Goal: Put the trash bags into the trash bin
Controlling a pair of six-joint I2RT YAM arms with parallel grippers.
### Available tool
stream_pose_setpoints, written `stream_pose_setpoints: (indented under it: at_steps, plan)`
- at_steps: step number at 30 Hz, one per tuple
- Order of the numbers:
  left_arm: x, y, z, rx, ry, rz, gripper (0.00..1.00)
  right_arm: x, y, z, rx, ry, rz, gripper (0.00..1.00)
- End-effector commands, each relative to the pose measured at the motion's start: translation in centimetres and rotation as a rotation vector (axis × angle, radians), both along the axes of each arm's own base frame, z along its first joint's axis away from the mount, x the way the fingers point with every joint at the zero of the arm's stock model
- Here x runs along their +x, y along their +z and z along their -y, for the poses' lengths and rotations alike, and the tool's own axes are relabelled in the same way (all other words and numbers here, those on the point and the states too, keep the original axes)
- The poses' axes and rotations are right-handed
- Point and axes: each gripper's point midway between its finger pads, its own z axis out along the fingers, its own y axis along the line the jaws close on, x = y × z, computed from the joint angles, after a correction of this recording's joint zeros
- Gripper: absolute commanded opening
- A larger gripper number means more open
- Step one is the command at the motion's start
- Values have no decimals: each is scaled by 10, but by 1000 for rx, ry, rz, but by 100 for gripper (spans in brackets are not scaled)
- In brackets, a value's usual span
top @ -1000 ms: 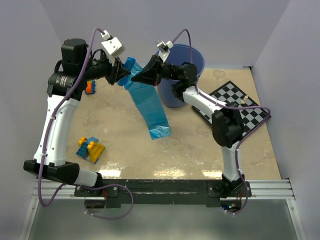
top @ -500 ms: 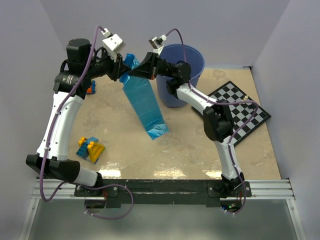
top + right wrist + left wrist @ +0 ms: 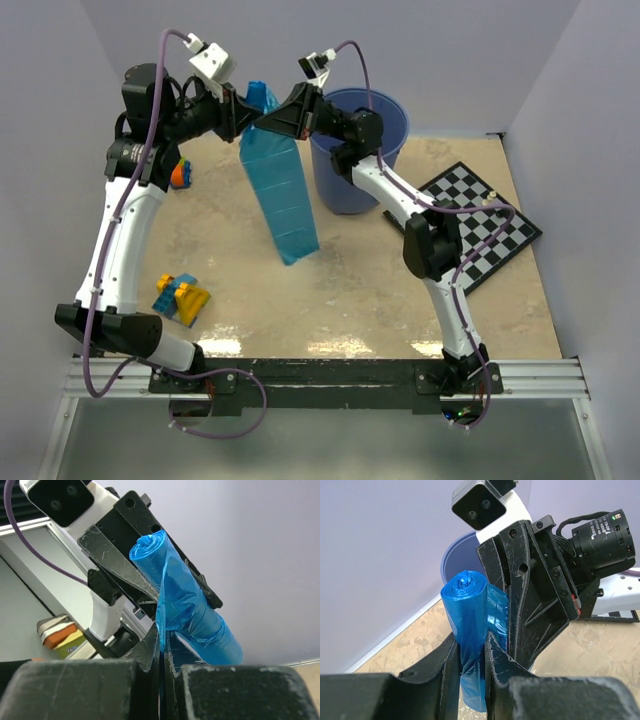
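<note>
The trash bags (image 3: 280, 190) are a bright-blue roll with a long strip hanging down from it, held high above the table. My left gripper (image 3: 243, 112) is shut on the rolled end (image 3: 468, 625). My right gripper (image 3: 270, 122) is shut on the film (image 3: 172, 607) right beside it, facing the left one. The trash bin (image 3: 385, 120), a round blue bucket, stands at the back just right of both grippers; its rim shows behind the roll in the left wrist view (image 3: 451, 555).
A black-and-white chessboard (image 3: 490, 225) lies to the right of the bin. Blue and yellow toy blocks (image 3: 180, 297) lie at the front left. An orange and blue block (image 3: 181, 172) sits near the left arm. Grey walls close in the back and sides.
Both grippers have risen and moved slightly back with the roll. The hanging strip now hangs straighter, and its lower end has lifted and shifted left.
</note>
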Motion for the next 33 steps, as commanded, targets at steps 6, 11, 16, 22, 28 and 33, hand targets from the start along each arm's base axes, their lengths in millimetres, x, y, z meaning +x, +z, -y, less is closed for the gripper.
stream_pose_setpoints:
  at_steps: [6,11,16,22,28,33]
  plan:
    - [47,-32,-19,18,116,-88,0,-170,92,85,552,-7,867,0]
    - [19,0,-24,91,48,-14,0,-84,74,35,181,-218,821,0]
    - [-20,17,-40,237,39,110,0,-18,83,41,18,-534,789,39]
    - [-43,37,-58,294,112,163,0,1,90,41,-14,-668,736,90]
    - [-59,68,-62,288,134,205,0,-13,72,12,20,-565,667,97]
    - [-71,82,-62,274,134,234,0,-17,62,-11,24,-544,622,98]
